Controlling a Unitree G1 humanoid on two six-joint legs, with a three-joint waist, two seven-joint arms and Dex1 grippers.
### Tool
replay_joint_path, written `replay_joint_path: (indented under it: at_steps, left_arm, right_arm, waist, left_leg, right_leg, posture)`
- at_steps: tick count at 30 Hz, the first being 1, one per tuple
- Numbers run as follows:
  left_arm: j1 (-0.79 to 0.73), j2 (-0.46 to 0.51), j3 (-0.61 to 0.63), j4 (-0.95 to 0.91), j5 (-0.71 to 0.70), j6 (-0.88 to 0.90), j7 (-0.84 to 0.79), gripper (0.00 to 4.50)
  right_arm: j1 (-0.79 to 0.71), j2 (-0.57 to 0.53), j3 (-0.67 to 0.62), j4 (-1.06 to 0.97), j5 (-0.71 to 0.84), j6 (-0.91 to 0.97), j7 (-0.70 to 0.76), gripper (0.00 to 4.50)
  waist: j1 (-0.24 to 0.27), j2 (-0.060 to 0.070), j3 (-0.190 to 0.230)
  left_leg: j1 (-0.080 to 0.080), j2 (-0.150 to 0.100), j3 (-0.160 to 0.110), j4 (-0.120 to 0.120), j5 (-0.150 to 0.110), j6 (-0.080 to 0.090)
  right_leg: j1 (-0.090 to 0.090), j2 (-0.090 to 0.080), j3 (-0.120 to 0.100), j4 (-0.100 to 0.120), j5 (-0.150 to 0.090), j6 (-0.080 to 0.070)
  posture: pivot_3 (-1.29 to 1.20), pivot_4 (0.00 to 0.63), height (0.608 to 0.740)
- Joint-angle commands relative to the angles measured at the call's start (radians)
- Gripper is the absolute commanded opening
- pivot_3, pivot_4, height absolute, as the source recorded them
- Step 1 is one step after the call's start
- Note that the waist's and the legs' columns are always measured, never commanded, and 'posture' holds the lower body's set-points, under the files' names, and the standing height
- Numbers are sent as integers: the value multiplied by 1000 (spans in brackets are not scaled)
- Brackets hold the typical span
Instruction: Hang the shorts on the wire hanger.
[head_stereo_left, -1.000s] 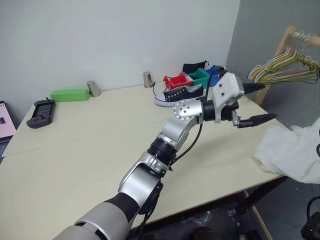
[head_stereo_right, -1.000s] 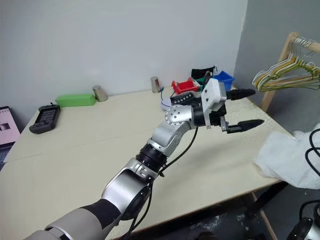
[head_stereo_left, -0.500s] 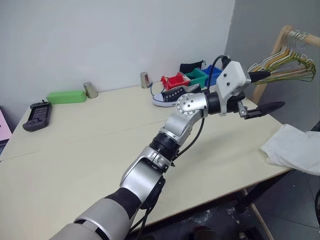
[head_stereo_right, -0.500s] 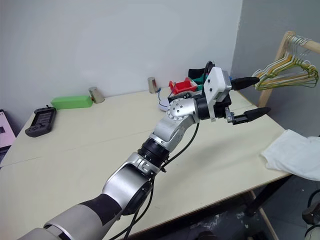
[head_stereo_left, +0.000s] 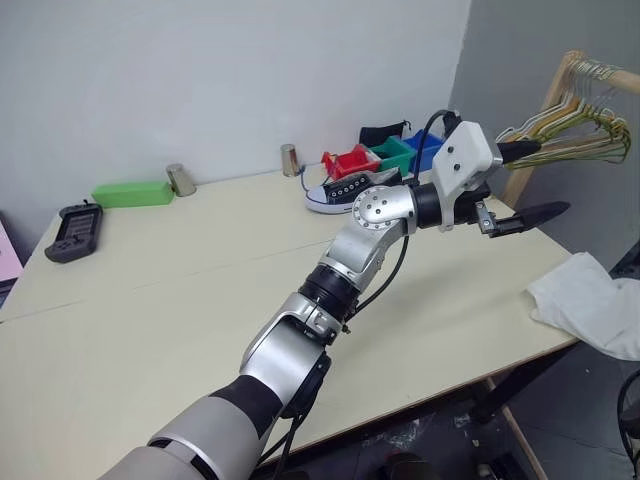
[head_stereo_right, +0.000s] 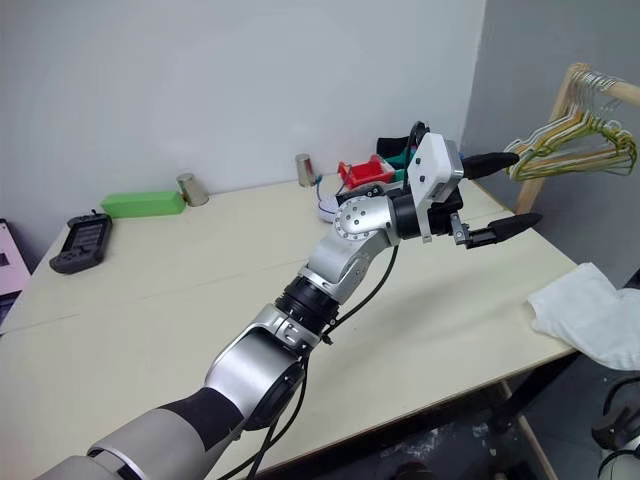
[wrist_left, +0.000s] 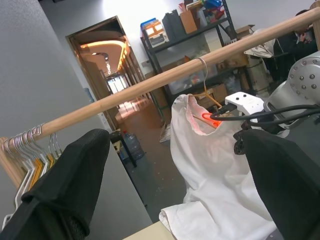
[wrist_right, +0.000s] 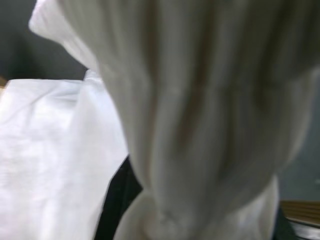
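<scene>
Shorts (wrist_left: 210, 165): hung from the wire hanger (wrist_left: 204, 85) ahead of the left gripper (head_stereo_left: 553, 178), held wide apart and empty; less cloth is left on the desk (head_stereo_left: 200, 270) than before, so hanging is judged nearly done.

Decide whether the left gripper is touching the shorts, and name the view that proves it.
Apart. In the left eye view the left gripper, fingers spread open, is held above the table, with bare tabletop between it and the shorts draped over the table's edge.
</scene>
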Motion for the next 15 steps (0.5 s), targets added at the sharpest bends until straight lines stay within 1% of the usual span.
replay_joint_path:
  at_steps: [1,2,6,8,10,15]
  left_arm:
    - [-52,-118,11,-10,-3,-15,10,4500]
    - [-51,-116,11,-8,-2,-17,7,4500]
    - [-51,-119,9,-8,-4,-14,4,4500]
    - [-53,-121,8,-9,-6,-13,0,4500]
    - [-54,-123,5,-4,-3,-17,-3,4500]
    - [-54,-121,7,-3,-7,-15,-7,4500]
  right_arm:
    - [29,-7,38,-94,2,-44,-12,2544]
    - [41,-1,48,-121,-6,-47,-21,2830]
    - [77,10,82,-206,-11,-59,-28,3626]
    - [90,15,104,-251,-12,-61,-32,4169]
    - [102,18,119,-291,-20,-60,-42,4412]
    - [136,27,162,-424,-60,-30,-83,4412]
  waist:
    - [-1,0,0]
    - [-2,0,0]
    - [-3,0,0]
    - [-3,0,0]
    - [-4,0,0]
    - [-4,0,0]
  left_leg:
    - [0,0,0,0,0,0]
    - [0,0,0,0,0,0]
    - [0,0,0,0,0,0]
    - [0,0,1,0,0,0]
    - [0,0,1,0,0,0]
    - [-1,0,1,0,0,0]
  right_leg:
    - [0,0,0,0,0,0]
    - [0,0,0,0,0,0]
    - [0,0,0,0,0,1]
    - [0,0,1,-1,1,1]
    - [0,0,1,-1,1,1]
    - [0,0,1,-1,1,2]
  posture:
    - [-148,0,740]
    - [-150,0,740]
    - [-162,0,740]
    - [-170,0,740]
    - [-175,0,740]
    - [-177,0,740]
